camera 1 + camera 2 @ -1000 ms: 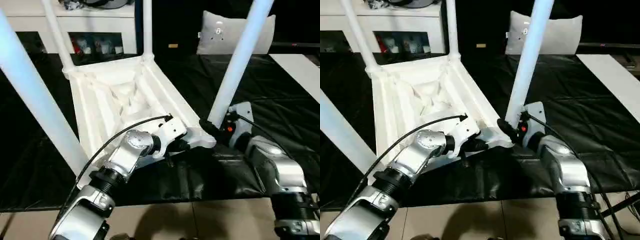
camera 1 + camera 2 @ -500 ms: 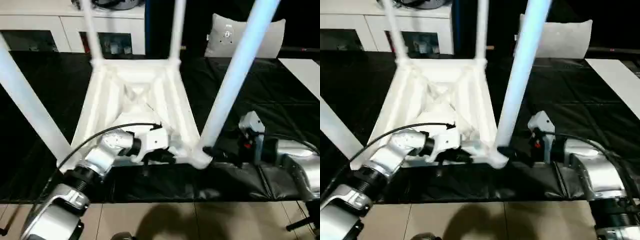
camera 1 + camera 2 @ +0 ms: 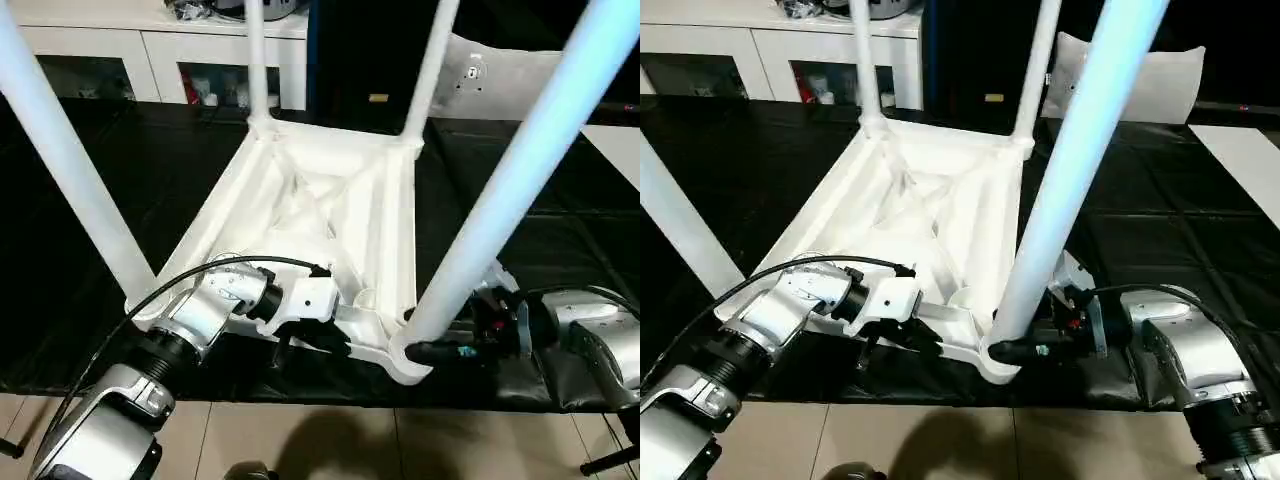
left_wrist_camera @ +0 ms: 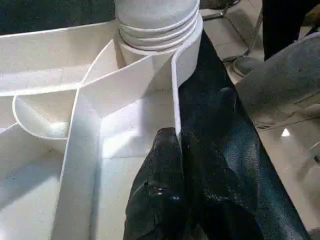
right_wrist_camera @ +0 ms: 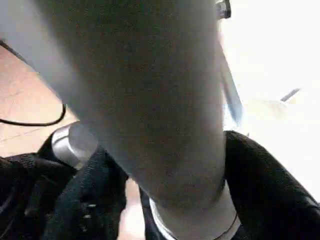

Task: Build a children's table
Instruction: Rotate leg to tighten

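Tabletop [image 3: 330, 210] upside down on black mat [image 3: 120, 170], four legs up in corner sockets. Left hand [image 4: 165, 150] pinches near rim; right hand [image 3: 1015, 350] straddles nearest leg [image 3: 1060, 190], grip uncertain. Remaining, likely: final seating, flipping upright.

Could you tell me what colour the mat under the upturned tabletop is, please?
Black: the mat under the white tabletop shows best in the left eye view.

Bright overhead light, glare on white ribs, right wrist view blurred, backlit
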